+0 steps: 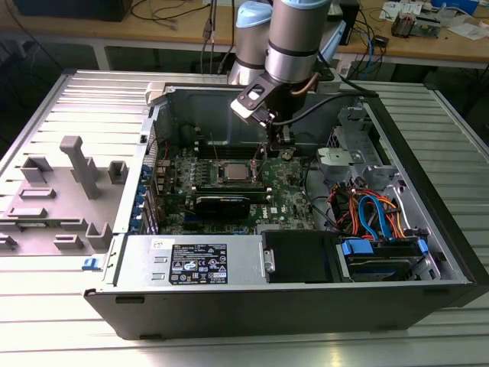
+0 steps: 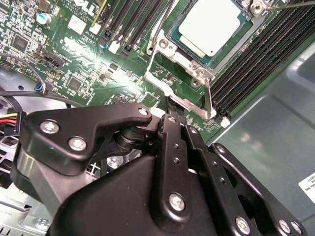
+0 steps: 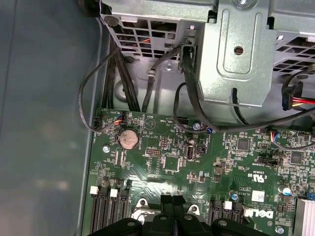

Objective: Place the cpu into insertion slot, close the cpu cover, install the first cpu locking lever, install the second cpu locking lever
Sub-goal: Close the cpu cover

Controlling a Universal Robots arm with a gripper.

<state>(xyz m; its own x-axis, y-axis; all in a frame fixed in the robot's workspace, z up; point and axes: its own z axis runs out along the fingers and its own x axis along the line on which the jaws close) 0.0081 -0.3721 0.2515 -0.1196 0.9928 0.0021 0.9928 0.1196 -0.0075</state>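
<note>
Closest in the second wrist view is the black, screw-studded metal hand (image 2: 173,105), its two fingers drawn flat together with no gap between them. In the first wrist view the hand (image 3: 175,216) shows the same two fingers lying side by side. Their joined tips meet the free edge of the cpu cover (image 2: 194,106), a thin silver-grey metal frame with a large square window. The cover looks tilted up off the socket rather than lying flat, and green board shows through its window. I cannot tell whether the tips pinch that thin edge or only press on it. The edge runs crosswise to the fingers, and the frame's hinged side appears to lie beyond it, toward the socket. Just past the cover is the cpu (image 2: 212,25), a small flat square chip with a pale silvery top. It is already seated level in the insertion slot (image 2: 236,49), the square metal-rimmed socket in the green circuit board (image 2: 83,64). The chip therefore lies straight ahead of the fingertips, with the raised cover between them. Long narrow black memory slots (image 2: 256,64) flank the socket. In the exterior view the hand (image 1: 267,149) hangs inside the open grey computer case (image 1: 306,306), with the cpu (image 1: 231,171) just beside it toward the exterior view's left. The case rests on a ridged metal counter (image 1: 46,336).
</note>
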